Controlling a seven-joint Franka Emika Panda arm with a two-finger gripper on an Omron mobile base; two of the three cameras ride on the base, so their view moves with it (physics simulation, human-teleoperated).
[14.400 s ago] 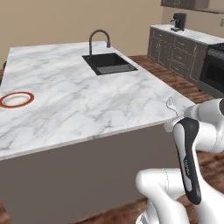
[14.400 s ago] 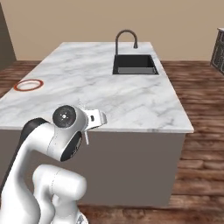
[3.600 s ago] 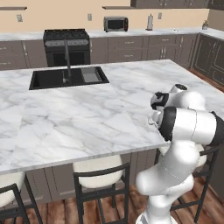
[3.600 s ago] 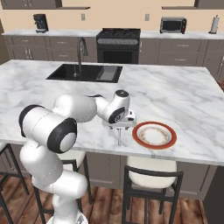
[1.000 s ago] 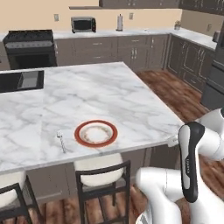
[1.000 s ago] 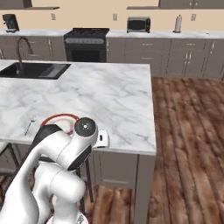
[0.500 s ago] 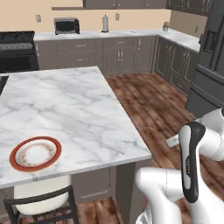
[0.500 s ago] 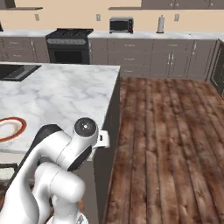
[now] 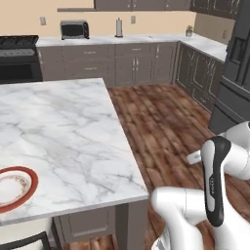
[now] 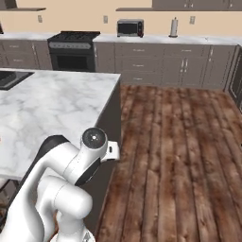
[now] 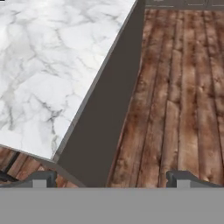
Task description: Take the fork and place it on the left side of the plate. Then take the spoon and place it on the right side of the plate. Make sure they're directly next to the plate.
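The plate, red-rimmed with a cream centre, lies near the front edge of the marble island and is cut off by the left border of the left base view. The fork and the spoon are out of view. My gripper is open with nothing between its widely spread fingertips. It hangs off the island's corner, above the wooden floor. The arm is folded close to the base in both base views.
The island's right end drops to open wooden floor. Cabinets line the back wall, with a stove, a microwave and a paper towel roll. A dark fridge stands at the right. A stool back shows below the plate.
The island has slid left in both base views, so the camera has moved right along the island. The plate now sits at the left border. The arm's pose is unchanged.
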